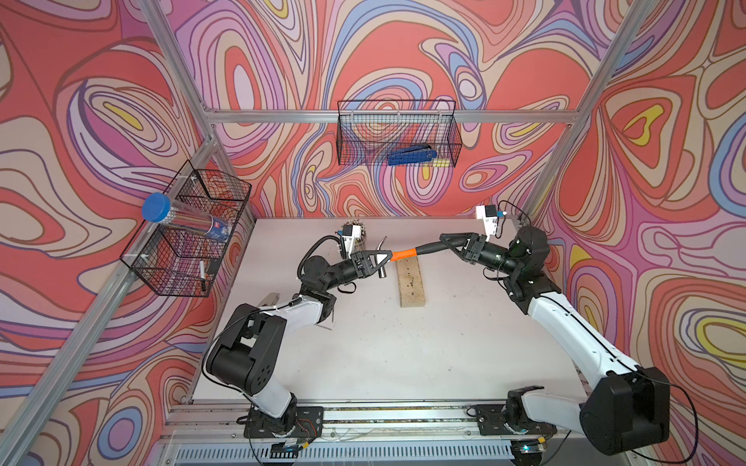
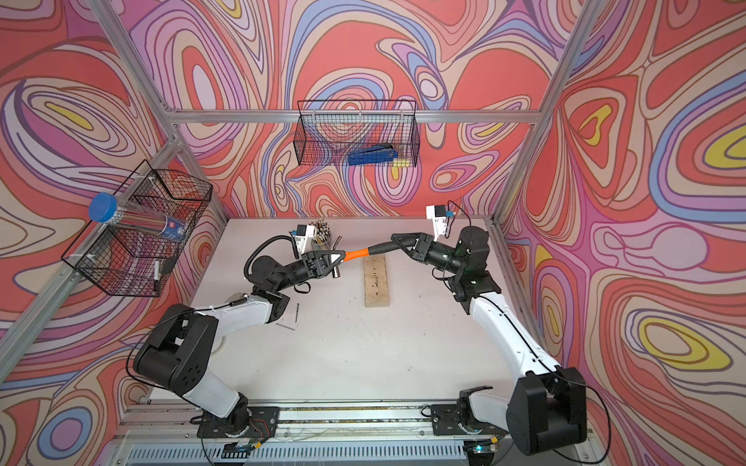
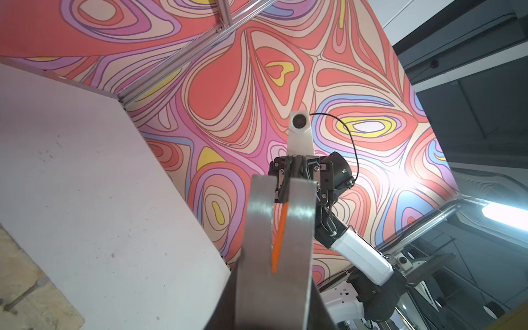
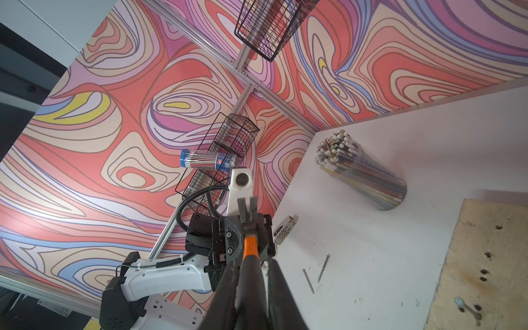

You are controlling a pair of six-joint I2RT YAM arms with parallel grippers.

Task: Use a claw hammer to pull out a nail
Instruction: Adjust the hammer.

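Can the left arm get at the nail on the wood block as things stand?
Probably not directly: the left gripper is closed on the claw hammer near its head, the right gripper on its handle. The nail itself sits uncovered on the wood block.

readable text: none | blue-capped tube [image 1: 189, 220]: label present, too small to read

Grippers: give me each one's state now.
Left gripper: closed on the claw hammer near its head.
Right gripper: shut on the hammer's black handle end.
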